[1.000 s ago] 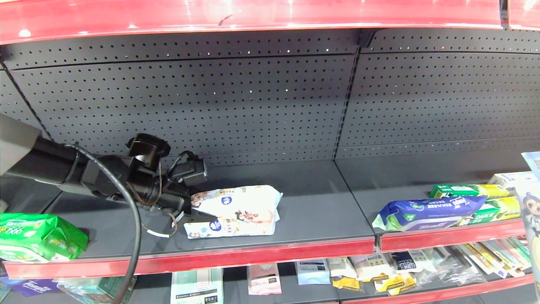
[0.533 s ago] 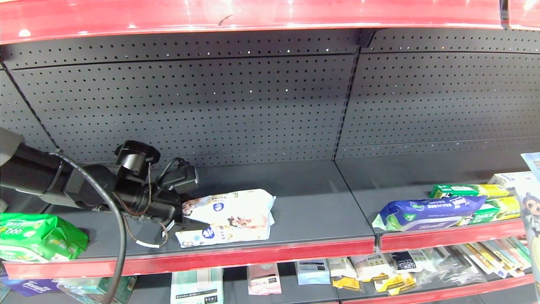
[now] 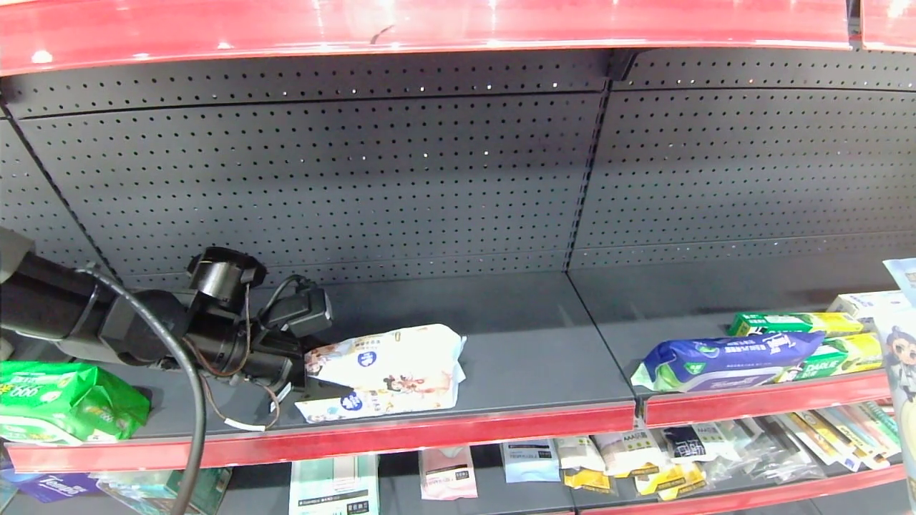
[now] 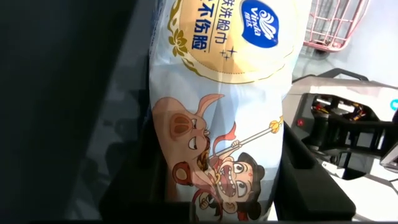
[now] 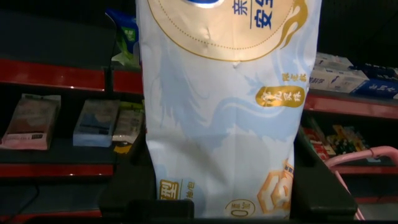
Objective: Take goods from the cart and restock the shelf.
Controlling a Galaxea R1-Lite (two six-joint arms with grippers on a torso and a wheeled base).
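Resting on grey metal shelf (image 3: 515, 357), likely soft, light white cartoon-printed plastic pack (image 3: 386, 368) is being pinched endwise by left gripper (image 3: 311, 375); right gripper (image 5: 221, 186) is pinching pale-blue plastic pack (image 5: 224, 93).

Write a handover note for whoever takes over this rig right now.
Left gripper: shut on the cartoon pack, which lies on the grey shelf near its front lip.
Right gripper: shut on a gold-printed pack, held clear of the shelf.
Done: cartoon pack brought to the shelf, not yet released.
Left: release it, withdraw, then shelve the gold-printed pack.
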